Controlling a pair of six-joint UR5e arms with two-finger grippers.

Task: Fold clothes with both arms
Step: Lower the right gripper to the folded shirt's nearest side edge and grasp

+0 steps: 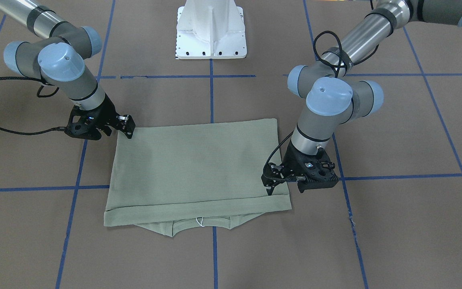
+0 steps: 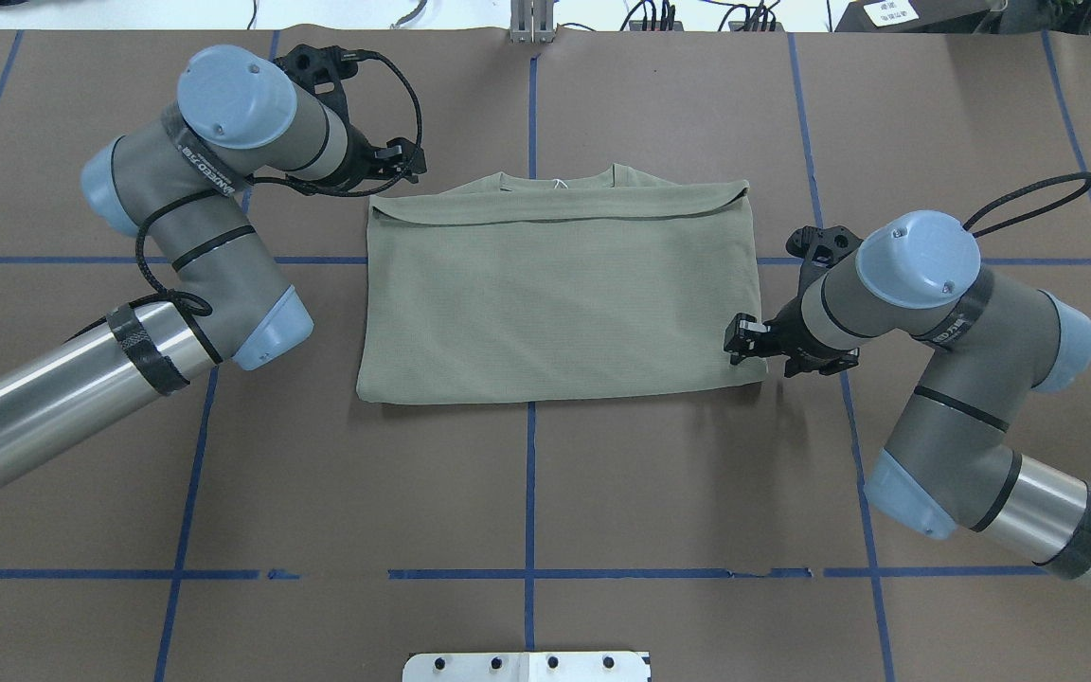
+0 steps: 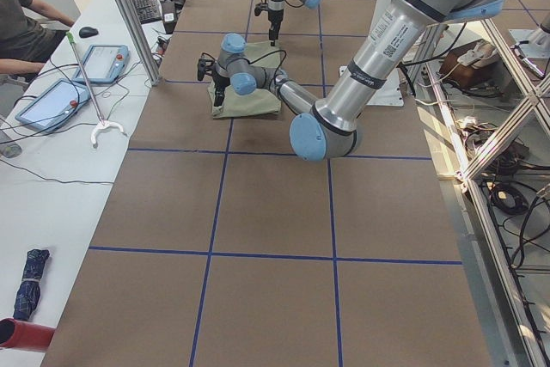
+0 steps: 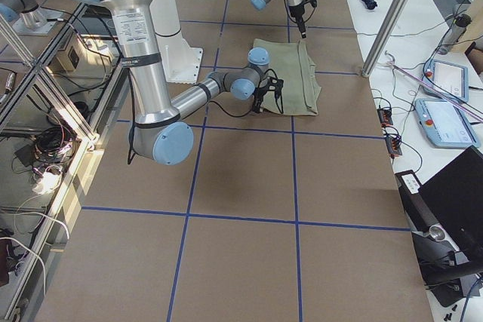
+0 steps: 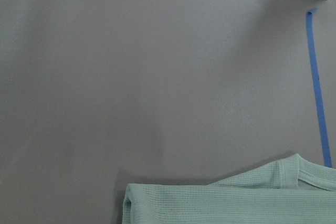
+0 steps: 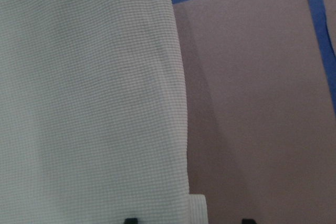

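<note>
Expect more folds: the pale sage-green knit shirt point(image 2: 555, 303) lies already folded into a rectangle on the brown desk point(image 2: 678, 493), black right gripper point(image 2: 742, 339) spread astride its edge, black left gripper point(image 2: 405, 159) beside its collar corner, jaws wide open.

shirt point(image 2: 555, 303) sleeves were folded out of sight, right gripper point(image 2: 740, 339) fingertips point(image 6: 131, 220) got cropped to slivers, left gripper point(image 1: 270, 190) gap looked wide open

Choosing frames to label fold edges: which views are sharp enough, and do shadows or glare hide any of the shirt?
Overhead exterior and exterior front-facing: evenly lit, shirt crisp, faint shadows only, no glare. Right wrist-mounted: knit texture legible, slightly soft. Left wrist-mounted: mildly blurred. Exterior left and right: shirt too small for edges.
</note>
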